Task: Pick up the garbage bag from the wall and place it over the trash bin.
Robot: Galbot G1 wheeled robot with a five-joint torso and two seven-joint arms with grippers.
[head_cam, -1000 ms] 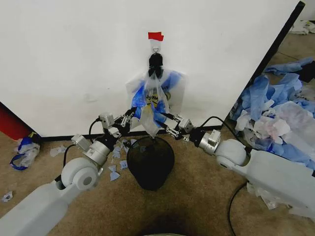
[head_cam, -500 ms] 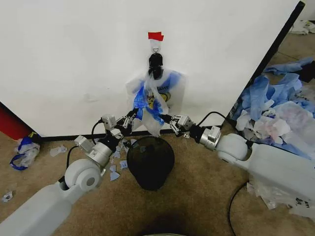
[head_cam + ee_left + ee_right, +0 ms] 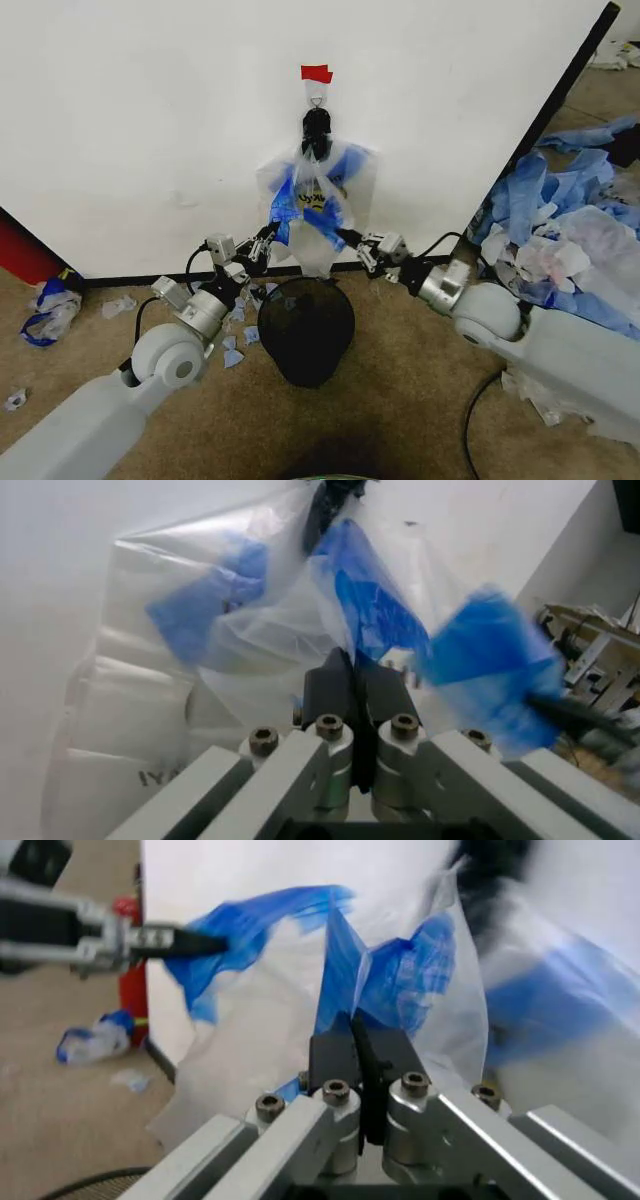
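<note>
While the garbage bag [image 3: 318,205] hangs from the black clip [image 3: 316,128] on the wall [image 3: 150,120], we pinch it from both sides: our left gripper [image 3: 272,232] is clamped on its blue plastic at one edge, our right gripper [image 3: 346,238] is clamped on the opposite edge. The trash bin [image 3: 305,330] stands on the carpet just below and between the two grippers, under the bag
</note>
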